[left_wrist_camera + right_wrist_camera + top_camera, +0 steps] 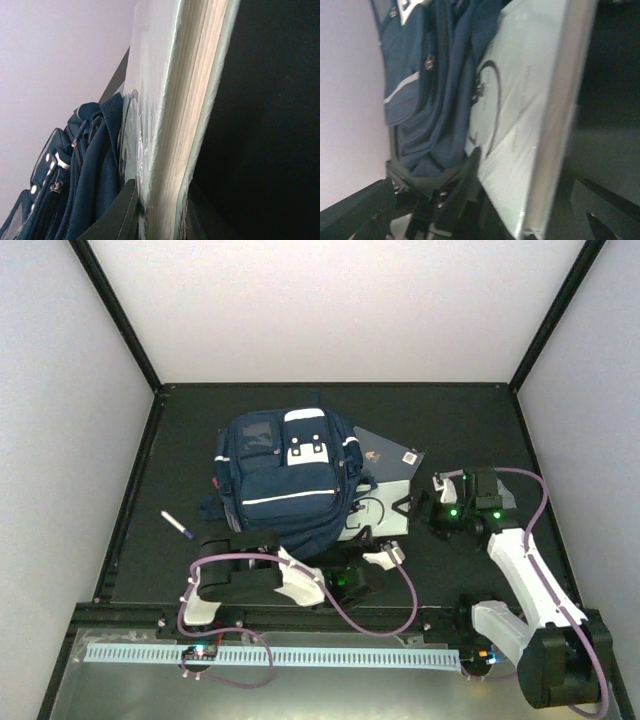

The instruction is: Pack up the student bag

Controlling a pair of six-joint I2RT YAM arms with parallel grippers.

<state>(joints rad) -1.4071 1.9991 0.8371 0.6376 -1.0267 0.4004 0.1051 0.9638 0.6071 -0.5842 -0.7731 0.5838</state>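
The student bag [285, 475], navy with thin white stripes, lies in the middle of the black mat. A pale green book [385, 512] leans against its right side. In the left wrist view my left gripper [160, 210] is shut on the book [170, 125] with a dark finger on each cover, the page edge facing the camera and the bag [85, 170] just to the left. My right gripper [428, 502] is open at the book's right edge. In the right wrist view the book [530, 115] sits between its spread fingers beside the bag [420, 75].
A flat grey notebook [388, 453] with a sticker lies behind the book, beside the bag's top right. A white pen with a purple tip [177, 525] lies on the mat [150, 540] to the left of the bag. White walls enclose the mat on three sides.
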